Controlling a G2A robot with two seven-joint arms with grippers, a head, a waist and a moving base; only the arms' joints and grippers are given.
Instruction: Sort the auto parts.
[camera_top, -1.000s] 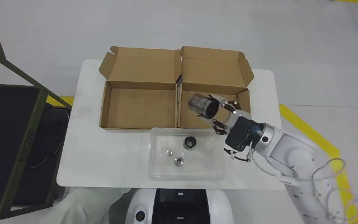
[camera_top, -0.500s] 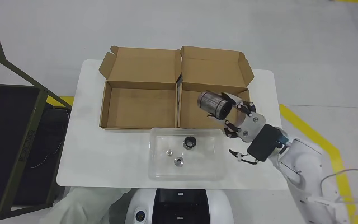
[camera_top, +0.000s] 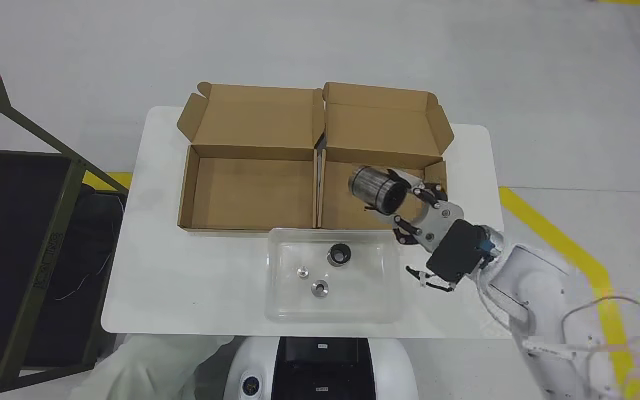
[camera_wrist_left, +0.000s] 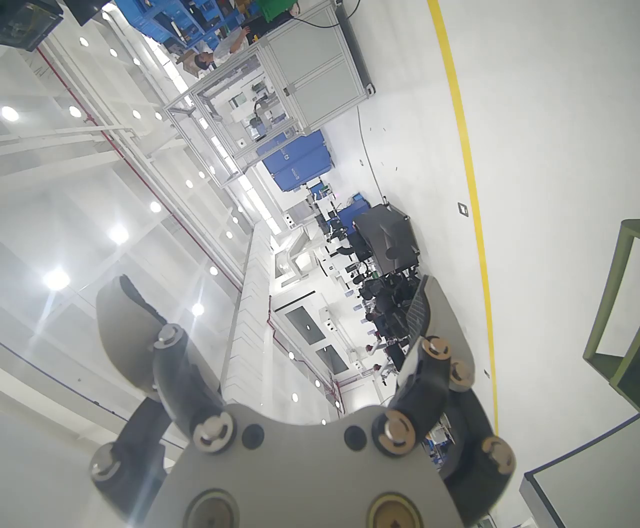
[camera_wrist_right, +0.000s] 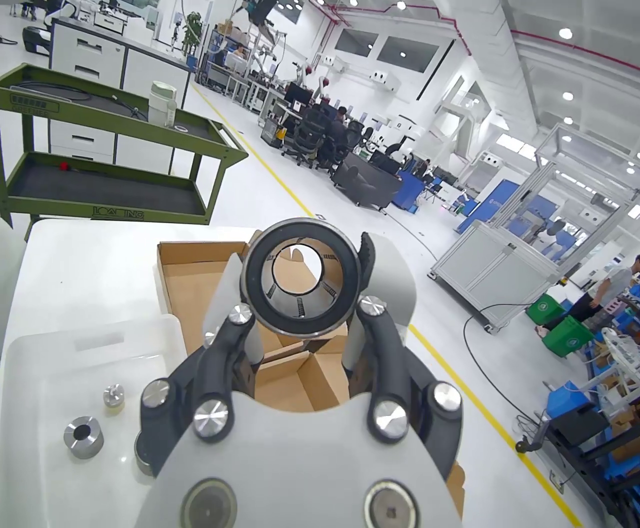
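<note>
While your right claw (camera_top: 388, 194) is clamped on the metal sleeve (camera_top: 368, 185), it hangs over the right cardboard box (camera_top: 338, 215). That puts the sleeve above the box's floor, lying tilted, with 1 open end facing back at the wrist. Just beside the claw, on the robot's side of it, you have the clear tray (camera_top: 275, 300) on the desk (camera_top: 150, 270), with 3 small metal parts (camera_top: 320, 289) inside. Your left claw (camera_wrist_left: 275, 305) is spread wide and grips nothing.
</note>
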